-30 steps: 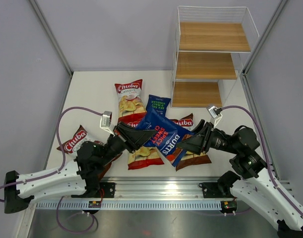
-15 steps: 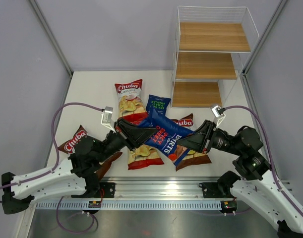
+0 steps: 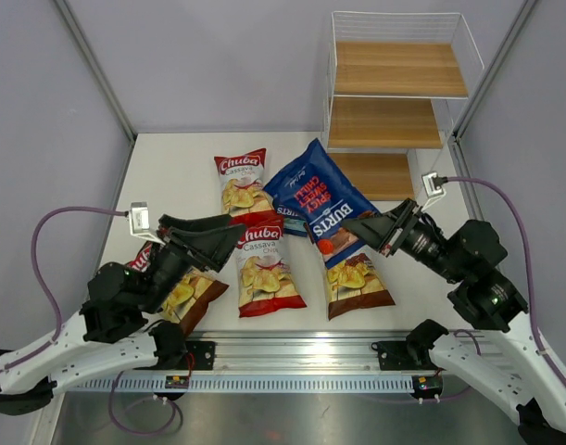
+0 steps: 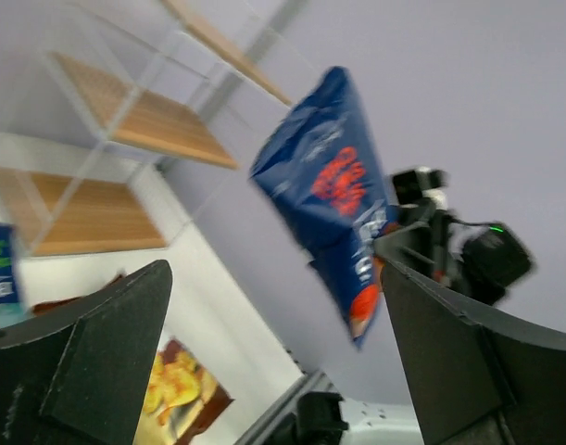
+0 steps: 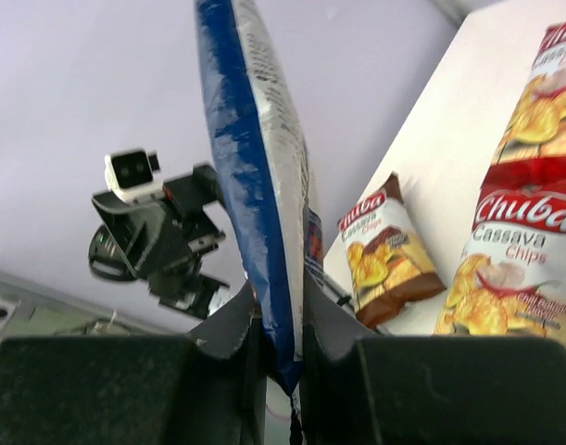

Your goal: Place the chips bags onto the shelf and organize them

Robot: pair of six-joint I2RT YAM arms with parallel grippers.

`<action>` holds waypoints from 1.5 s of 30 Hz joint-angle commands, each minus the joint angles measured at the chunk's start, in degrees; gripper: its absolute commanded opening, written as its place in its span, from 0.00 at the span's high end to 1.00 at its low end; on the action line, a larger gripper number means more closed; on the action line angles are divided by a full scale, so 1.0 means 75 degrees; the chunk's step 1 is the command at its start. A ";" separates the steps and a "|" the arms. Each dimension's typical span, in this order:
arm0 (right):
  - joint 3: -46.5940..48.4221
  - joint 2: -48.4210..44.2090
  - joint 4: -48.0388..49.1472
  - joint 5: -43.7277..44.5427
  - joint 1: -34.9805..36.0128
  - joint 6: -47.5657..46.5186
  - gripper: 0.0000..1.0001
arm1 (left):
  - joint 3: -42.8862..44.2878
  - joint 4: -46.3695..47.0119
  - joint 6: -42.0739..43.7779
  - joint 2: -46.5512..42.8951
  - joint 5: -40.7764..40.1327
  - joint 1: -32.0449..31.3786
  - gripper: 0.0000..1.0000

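1. The shelf stood ahead of the right gripper and a little to its right. All three wooden tiers carried no bag, so by my reading the placing had not yet begun.
2. Four Chuba bags lay flat on the table. One red-and-white bag lay just beyond the left gripper and the other just to its right. One brown bag lay below the right gripper and the other under the left arm.
3. The blue Burts bag had changed most. A moment before, the left gripper pinched it high over the pile while the right one closed on it. Now it hung raised off the table from the right gripper alone, swung nearer the shelf. The handover looked complete, so the carry to a tier could follow.
4. The right gripper was clamped tight on the bag's bottom edge, and the right wrist view showed the bag standing edge-on up from its fingers.
5. The left gripper had let go and drawn back. Its jaws stood spread wide with nothing between them and touched no bag.
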 commanded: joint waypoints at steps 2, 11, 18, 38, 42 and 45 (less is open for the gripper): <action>0.1702 0.1000 -0.0945 0.1721 -0.0028 -0.0280 0.95 | 0.1288 -0.3940 -0.0594 0.0263 -0.2793 0.0020 0.01; 0.5219 0.3041 -0.2001 0.3096 -0.0964 -0.0422 0.94 | 0.4461 -0.9490 -0.1217 0.1859 -0.4296 0.0066 0.01; 0.6849 0.4717 -0.2237 0.1537 -0.3671 0.0678 0.95 | 0.5182 -1.1033 -0.0784 0.2458 -0.4906 0.0406 0.01; 0.9075 0.8515 -0.2364 0.1289 -0.4154 0.2180 0.89 | 0.2333 -0.6989 0.2100 0.2153 -0.1484 0.3629 0.01; 0.9988 0.9089 -0.2996 0.1499 -0.3733 0.2086 0.84 | 0.2252 -0.6942 0.2123 0.2024 -0.1343 0.3770 0.01; 0.9828 0.9079 -0.2940 0.2027 -0.3486 0.2215 0.83 | 0.2193 -0.6930 0.2123 0.1919 -0.1331 0.3782 0.01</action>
